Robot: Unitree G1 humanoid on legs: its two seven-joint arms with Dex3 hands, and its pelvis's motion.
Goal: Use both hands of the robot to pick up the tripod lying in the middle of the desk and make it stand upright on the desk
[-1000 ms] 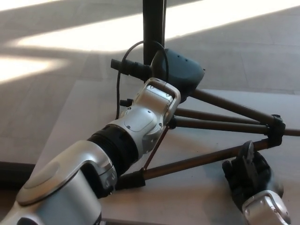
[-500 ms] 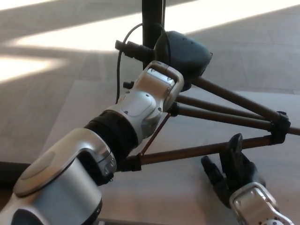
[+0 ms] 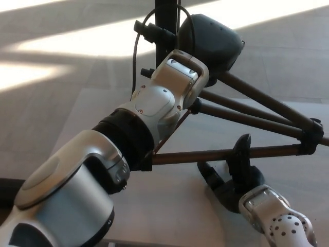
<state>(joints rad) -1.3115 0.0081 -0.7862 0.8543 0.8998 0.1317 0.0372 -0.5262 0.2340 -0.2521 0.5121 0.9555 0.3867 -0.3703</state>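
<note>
Brown-legged and black-footed, the tripod [image 3: 241, 110] is held tilted above the pale desk [image 3: 169, 206], its legs running right. Its foot end is partly hidden behind the left hand [image 3: 177, 82], whose fingers cannot be judged. The right hand [image 3: 231, 172] is spread under the lowest leg.

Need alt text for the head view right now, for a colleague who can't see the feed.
The tripod is tilted up off the desk, its foot end raised at the left hand, whose fingers are hidden. The right hand is open under one tripod leg. A black pole stands behind.
</note>
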